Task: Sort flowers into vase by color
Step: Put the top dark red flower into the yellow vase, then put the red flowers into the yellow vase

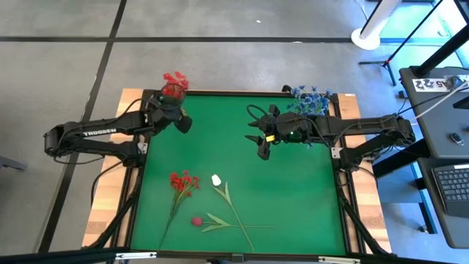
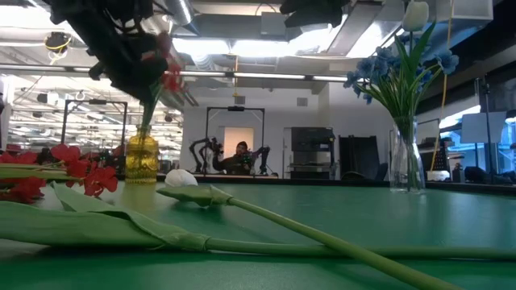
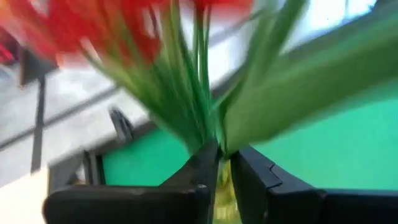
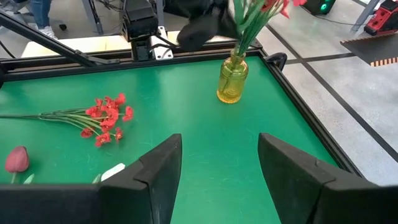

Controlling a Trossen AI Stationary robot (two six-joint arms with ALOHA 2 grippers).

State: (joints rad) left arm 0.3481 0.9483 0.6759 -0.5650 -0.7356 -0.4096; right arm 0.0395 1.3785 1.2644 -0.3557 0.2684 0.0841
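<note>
While the left gripper [image 3: 221, 163] hangs over the yellow vase [image 4: 232, 79] at the table's far left corner, its fingers pinch the red flower stems [image 3: 186, 106] now standing in that vase, so the placing step looks nearly done. Next it should let go and lift clear. The right gripper [image 4: 217, 180] waits open above mid-table; a red spray [image 1: 183, 181], a white tulip [image 1: 217, 180] and a pink bud [image 1: 196, 221] lie unsorted.

Red flowers [image 4: 106, 115], white tulip [image 1: 216, 180], perhaps pink bud [image 1: 196, 221] lie flat

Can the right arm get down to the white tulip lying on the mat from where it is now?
Probably yes. The right gripper hangs open over bare mat, and the white tulip's head lies clear, though its stem crosses the pink tulip's.
</note>
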